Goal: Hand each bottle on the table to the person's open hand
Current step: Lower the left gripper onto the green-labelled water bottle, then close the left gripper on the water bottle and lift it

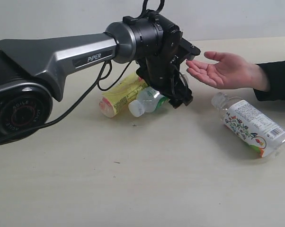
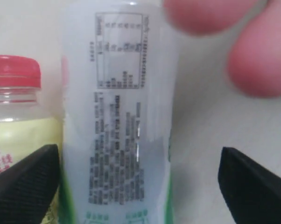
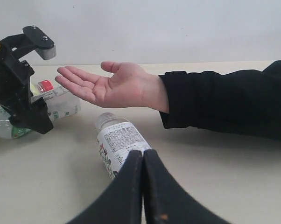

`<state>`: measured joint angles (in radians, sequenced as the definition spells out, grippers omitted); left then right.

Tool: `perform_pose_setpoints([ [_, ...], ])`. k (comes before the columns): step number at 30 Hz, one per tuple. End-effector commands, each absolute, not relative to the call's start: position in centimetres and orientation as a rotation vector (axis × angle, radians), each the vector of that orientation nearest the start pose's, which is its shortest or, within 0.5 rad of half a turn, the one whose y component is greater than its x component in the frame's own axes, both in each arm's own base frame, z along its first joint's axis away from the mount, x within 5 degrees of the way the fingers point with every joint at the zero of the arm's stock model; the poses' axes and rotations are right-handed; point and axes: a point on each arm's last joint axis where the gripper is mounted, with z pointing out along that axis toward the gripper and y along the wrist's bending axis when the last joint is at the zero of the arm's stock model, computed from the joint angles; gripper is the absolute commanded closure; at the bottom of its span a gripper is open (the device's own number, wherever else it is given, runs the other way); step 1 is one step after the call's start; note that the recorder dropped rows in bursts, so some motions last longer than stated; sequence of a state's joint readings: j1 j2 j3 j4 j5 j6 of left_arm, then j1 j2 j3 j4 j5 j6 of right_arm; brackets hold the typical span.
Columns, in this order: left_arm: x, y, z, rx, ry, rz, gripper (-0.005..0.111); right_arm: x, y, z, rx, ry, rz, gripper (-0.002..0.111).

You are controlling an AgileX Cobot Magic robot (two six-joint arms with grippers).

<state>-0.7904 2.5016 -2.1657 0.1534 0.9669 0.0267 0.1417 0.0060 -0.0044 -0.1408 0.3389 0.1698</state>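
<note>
While the left hand (image 1: 187, 76) stands wide apart at the green-white bottle (image 1: 151, 100), lying on the table (image 1: 133, 189) in mid-frame, the right hand (image 3: 143, 186) is pressed together, empty. Probably light, thin, slippery plastic: better take it mid-body.

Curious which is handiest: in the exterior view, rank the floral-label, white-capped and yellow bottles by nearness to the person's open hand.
1. Floral-label bottle, on the right, just below the open hand.
2. White-capped bottle, in the middle, by the left gripper.
3. Yellow bottle, beside it, farthest left.
</note>
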Motion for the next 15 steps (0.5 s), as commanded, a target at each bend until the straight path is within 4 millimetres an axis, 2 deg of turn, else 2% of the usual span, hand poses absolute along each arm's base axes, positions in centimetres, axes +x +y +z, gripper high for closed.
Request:
perform_pose_setpoints([
  [1, 38.10, -36.85, 12.95, 1.170, 2.512, -0.007, 0.020, 5.38, 0.37, 18.36, -0.066, 1.811, 0.090, 0.108],
  [3, 38.10, -36.85, 12.92, 1.170, 2.512, -0.007, 0.025, 5.38, 0.37, 18.36, -0.066, 1.811, 0.090, 0.108],
  [6, 38.09, -36.84, 12.91, 1.171, 2.514, -0.006, 0.041, 5.38, 0.37, 18.36, -0.066, 1.811, 0.090, 0.108],
  [15, 37.76, -36.46, 12.75, 1.185, 2.565, 0.027, 0.105, 5.38, 0.37, 18.36, -0.066, 1.811, 0.090, 0.108],
])
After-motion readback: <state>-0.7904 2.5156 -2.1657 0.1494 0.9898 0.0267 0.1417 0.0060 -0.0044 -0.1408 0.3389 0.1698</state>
